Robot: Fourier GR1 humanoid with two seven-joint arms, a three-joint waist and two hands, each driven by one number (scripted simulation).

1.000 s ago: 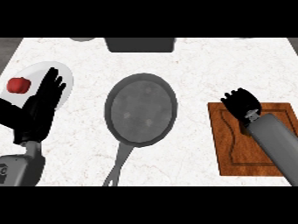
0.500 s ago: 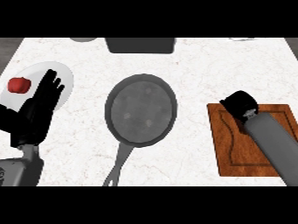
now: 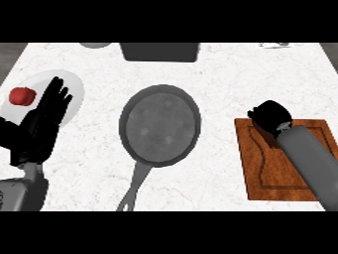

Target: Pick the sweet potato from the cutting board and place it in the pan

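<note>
Right hand (image 3: pixel 271 116) curled at the board's (image 3: pixel 274 168) top-left corner; sweet potato hidden, presumably inside that fist. Carry level, leftward over the pan (image 3: pixel 160 124), release low. Left hand (image 3: pixel 36 124) open, resting.

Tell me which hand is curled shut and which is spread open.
The right hand, over the cutting board's upper left corner, is curled shut. The left hand, beside the white plate, has straight fingers, resting open.
</note>
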